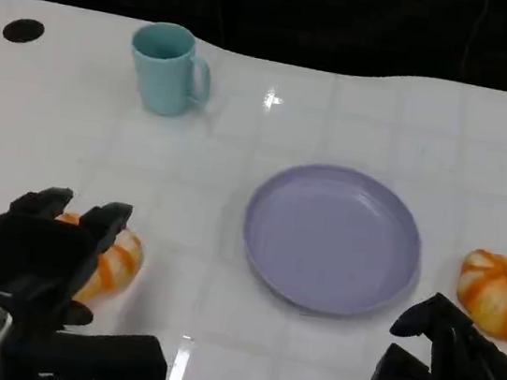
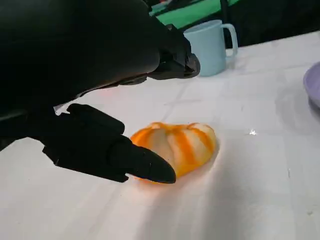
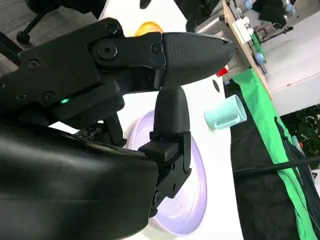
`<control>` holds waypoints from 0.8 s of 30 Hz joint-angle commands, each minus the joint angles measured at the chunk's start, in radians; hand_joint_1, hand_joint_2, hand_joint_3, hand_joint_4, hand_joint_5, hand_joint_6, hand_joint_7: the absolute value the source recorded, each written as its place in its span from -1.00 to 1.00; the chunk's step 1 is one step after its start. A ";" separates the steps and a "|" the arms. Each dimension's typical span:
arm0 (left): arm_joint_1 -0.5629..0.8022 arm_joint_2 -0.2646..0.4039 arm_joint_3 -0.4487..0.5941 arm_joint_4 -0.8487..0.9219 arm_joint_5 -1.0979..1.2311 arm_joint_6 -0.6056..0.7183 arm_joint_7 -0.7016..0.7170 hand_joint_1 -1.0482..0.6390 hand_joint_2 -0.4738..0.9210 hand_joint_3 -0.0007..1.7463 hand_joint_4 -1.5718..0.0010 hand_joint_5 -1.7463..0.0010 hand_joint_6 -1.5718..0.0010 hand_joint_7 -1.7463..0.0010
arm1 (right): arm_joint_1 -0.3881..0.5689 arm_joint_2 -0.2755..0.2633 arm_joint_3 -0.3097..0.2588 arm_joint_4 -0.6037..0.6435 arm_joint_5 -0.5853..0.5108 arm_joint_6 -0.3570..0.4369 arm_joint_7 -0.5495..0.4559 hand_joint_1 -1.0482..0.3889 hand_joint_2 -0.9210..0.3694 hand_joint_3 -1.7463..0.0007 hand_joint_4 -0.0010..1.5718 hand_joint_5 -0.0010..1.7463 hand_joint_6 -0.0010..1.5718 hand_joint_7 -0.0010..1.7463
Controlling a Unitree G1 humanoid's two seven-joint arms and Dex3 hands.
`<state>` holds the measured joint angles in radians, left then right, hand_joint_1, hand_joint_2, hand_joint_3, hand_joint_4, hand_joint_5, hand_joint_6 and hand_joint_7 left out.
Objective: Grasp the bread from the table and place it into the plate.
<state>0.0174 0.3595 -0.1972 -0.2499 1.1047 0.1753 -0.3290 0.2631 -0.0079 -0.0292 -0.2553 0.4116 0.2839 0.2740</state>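
Bread [image 2: 177,145] round, orange-and-white striped, left hand [image 1: 42,250] fingers spread over it, ungrasped

A glossy white table [image 1: 227,243] with a faint grid of tile-like lines carries everything. A light blue ceramic mug [image 1: 167,68] stands upright near the far edge, toward the far left corner. A round lavender plate [image 1: 333,237] lies mid-table. One orange-and-white striped bread roll [image 1: 116,263] sits near the left front; another like it [image 1: 501,293] lies by the right edge.
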 commanded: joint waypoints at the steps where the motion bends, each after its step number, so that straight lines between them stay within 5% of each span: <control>1: -0.042 0.027 -0.015 0.055 -0.018 0.019 -0.028 -0.24 0.92 -1.00 0.89 0.99 0.78 1.00 | 0.006 -0.013 -0.005 -0.009 0.004 0.005 0.002 -0.28 -1.00 0.49 -0.10 1.00 -0.46 0.96; 24: -0.166 0.038 -0.105 0.370 -0.106 -0.010 0.176 -0.19 0.93 -1.00 0.88 0.99 0.80 0.99 | 0.008 -0.005 -0.003 -0.006 0.005 -0.006 0.004 -0.32 -1.00 0.53 -0.10 1.00 -0.45 0.95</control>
<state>-0.1316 0.3861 -0.2957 0.0891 1.0085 0.1691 -0.1953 0.2692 -0.0065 -0.0265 -0.2564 0.4135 0.2862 0.2773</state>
